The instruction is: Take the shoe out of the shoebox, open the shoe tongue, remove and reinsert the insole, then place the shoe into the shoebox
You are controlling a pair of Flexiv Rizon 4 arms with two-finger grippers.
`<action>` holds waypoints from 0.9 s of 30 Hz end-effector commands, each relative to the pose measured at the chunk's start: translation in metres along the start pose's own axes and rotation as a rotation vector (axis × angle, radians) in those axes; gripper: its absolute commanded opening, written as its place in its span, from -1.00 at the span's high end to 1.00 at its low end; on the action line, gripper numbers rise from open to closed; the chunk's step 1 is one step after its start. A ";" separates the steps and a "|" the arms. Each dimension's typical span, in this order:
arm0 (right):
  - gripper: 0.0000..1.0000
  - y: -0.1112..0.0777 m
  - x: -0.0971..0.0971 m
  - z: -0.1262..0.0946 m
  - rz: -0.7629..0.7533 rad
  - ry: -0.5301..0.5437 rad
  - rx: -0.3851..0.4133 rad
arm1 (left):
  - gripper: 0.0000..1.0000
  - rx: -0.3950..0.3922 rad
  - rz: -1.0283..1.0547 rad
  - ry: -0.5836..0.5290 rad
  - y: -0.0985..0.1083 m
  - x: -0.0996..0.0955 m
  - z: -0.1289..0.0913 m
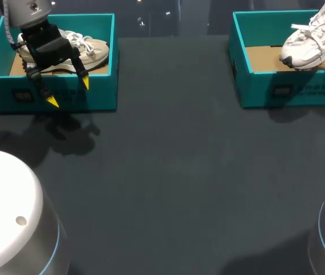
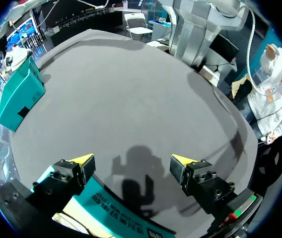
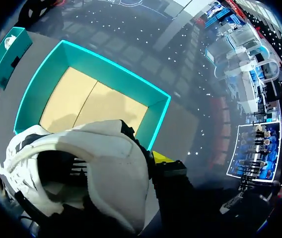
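Note:
A white shoe (image 1: pixel 304 44) hangs toe-down over the right teal shoebox (image 1: pixel 277 86), its toe well above the cardboard floor. In the right wrist view my right gripper (image 3: pixel 151 161) is shut on the heel collar of the white shoe (image 3: pixel 96 163); one yellow fingertip (image 3: pixel 162 157) shows outside it, above the open box (image 3: pixel 41 82). A beige shoe (image 1: pixel 88 52) lies in the left teal shoebox (image 1: pixel 96 94). My left gripper (image 1: pixel 68 93) hovers open over that box's front wall (image 2: pixel 123 218), fingers wide (image 2: pixel 132 161), holding nothing.
The two boxes stand at the table's far corners, with dark tabletop (image 1: pixel 174 160) between and in front of them. From the left wrist, the right box (image 2: pixel 19 91) shows far across the table. My arm bases fill the near corners.

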State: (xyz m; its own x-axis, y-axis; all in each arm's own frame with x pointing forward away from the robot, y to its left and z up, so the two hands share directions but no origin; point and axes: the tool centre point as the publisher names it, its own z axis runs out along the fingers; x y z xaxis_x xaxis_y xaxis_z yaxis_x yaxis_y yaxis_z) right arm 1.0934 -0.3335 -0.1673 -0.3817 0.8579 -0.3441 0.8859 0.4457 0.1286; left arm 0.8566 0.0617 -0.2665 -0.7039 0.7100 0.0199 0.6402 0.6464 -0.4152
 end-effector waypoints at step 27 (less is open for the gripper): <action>1.00 -0.046 0.015 0.004 0.605 -0.195 -0.053 | -1.00 -0.002 0.000 0.001 0.000 0.000 0.000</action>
State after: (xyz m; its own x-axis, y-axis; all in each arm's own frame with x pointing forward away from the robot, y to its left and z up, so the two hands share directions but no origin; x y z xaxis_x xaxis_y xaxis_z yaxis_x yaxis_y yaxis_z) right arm 1.0525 -0.3414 -0.1839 0.2420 0.8996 -0.3634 0.9210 -0.0951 0.3778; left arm 0.8566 0.0617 -0.2665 -0.7039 0.7100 0.0199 0.6402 0.6464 -0.4152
